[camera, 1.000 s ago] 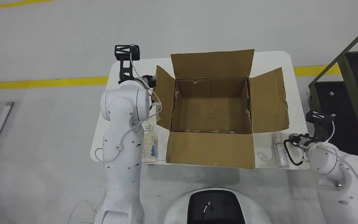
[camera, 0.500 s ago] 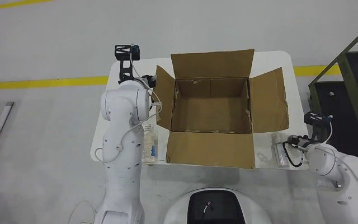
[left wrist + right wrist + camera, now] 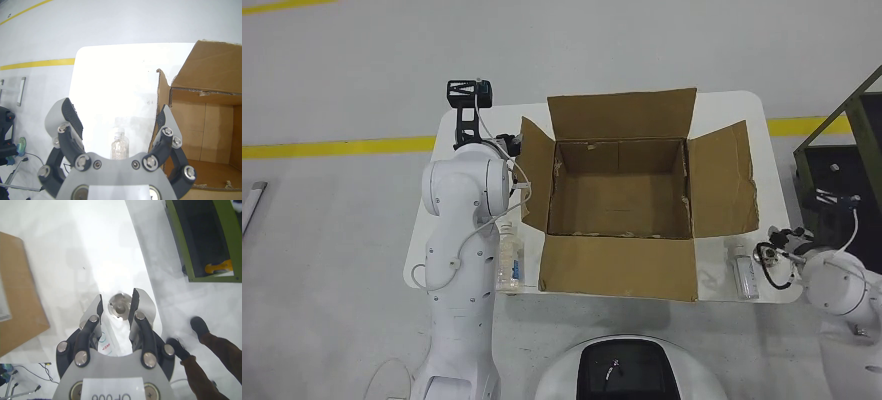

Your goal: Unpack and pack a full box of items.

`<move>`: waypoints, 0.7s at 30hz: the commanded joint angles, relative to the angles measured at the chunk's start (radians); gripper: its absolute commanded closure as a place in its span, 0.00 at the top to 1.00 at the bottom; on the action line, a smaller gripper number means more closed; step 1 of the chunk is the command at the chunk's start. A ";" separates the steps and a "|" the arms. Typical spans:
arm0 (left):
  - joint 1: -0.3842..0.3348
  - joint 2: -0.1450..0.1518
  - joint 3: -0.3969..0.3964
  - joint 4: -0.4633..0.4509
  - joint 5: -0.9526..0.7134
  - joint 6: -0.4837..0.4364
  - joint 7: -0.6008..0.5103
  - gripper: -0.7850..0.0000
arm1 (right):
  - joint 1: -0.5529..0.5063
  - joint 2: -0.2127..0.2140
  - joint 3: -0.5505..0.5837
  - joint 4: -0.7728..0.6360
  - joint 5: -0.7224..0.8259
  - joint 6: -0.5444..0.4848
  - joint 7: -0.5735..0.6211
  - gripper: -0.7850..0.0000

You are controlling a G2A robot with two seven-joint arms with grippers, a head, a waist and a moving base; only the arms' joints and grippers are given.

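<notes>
The cardboard box (image 3: 620, 190) is sitting open in the middle of the white table (image 3: 742, 110), all four flaps folded outward and its brown bottom showing bare.

The left arm is hanging over the table's left part, just beside the box's left flap. Its left pincer (image 3: 115, 108) is spread wide apart and holding nothing. Below it, two clear bottles (image 3: 119, 145) with white caps are resting close together on the table next to the box wall; whether they are upright or lying cannot be told.

At the table's right near corner, the right pincer (image 3: 117, 295) is closing on a round metal disc, its ribbed pads coming in from both sides. From above, a clear bottle (image 3: 745, 272) can be seen near the box's right flap, apart from it. A green frame (image 3: 191, 256) is standing on the floor beyond the table's edge.
</notes>
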 commanded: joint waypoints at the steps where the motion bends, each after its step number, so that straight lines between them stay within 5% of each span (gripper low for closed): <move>1: 0.000 0.000 0.000 0.000 0.000 0.000 0.000 1.00 | -0.006 0.001 0.041 -0.065 0.042 -0.017 -0.093 0.19; 3: 0.000 0.000 0.000 0.000 0.000 0.000 0.000 1.00 | -0.007 0.001 0.077 -0.116 0.092 -0.038 -0.174 0.00; 10: 0.000 0.000 0.000 0.000 0.000 0.000 0.000 1.00 | -0.009 0.004 0.142 -0.272 0.267 -0.183 -0.359 0.00; 15: 0.000 0.000 0.000 0.000 0.000 0.000 0.000 1.00 | 0.004 0.011 0.114 -0.290 0.369 -0.300 -0.353 0.00; 21: 0.026 0.001 -0.006 -0.018 -0.014 -0.010 0.041 1.00 | 0.004 0.013 0.002 -0.268 0.376 -0.273 -0.328 0.00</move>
